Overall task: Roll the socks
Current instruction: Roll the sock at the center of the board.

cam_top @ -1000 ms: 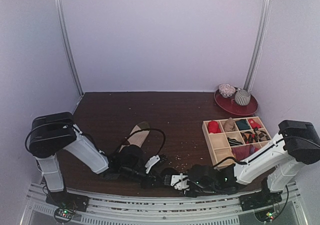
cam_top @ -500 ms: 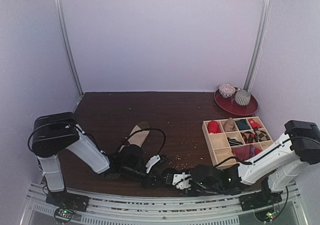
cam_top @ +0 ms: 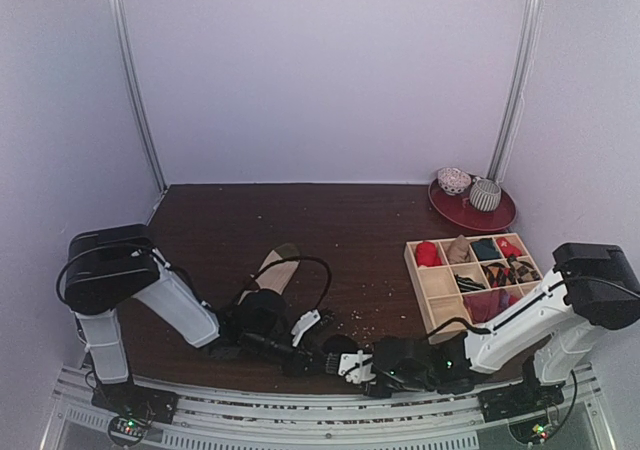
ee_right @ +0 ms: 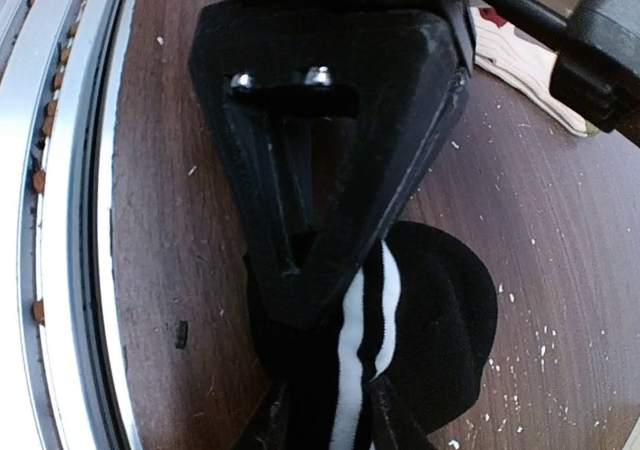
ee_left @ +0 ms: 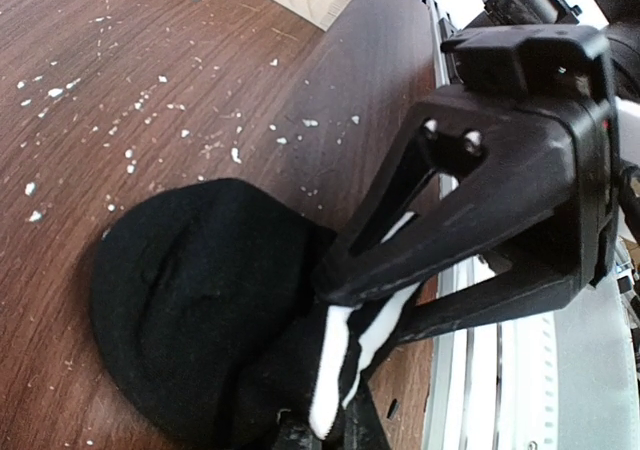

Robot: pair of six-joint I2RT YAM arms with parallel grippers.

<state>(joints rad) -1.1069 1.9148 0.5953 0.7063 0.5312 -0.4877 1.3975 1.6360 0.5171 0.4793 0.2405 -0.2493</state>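
Observation:
The short black sock (ee_left: 190,300) lies bunched on the table near the front edge, and its white-striped cuff (ee_right: 365,350) is pulled up between my two grippers. My left gripper (ee_left: 330,435) is shut on the cuff from one side. My right gripper (ee_right: 330,425) is shut on the same cuff from the opposite side. In the top view the left gripper (cam_top: 303,357) and the right gripper (cam_top: 338,360) meet tip to tip over the black sock (cam_top: 327,349). The long tan sock (cam_top: 277,266) lies flat behind them, free of both grippers.
A wooden compartment box (cam_top: 432,282) with small rolled bundles stands at the right. A red plate (cam_top: 470,213) with two patterned ceramic pieces sits at the back right. The metal rail (cam_top: 300,398) runs just in front of the grippers. White crumbs dot the table.
The right arm has shifted a little to the left, bringing its gripper closer against the left one. The left arm and both socks have hardly moved.

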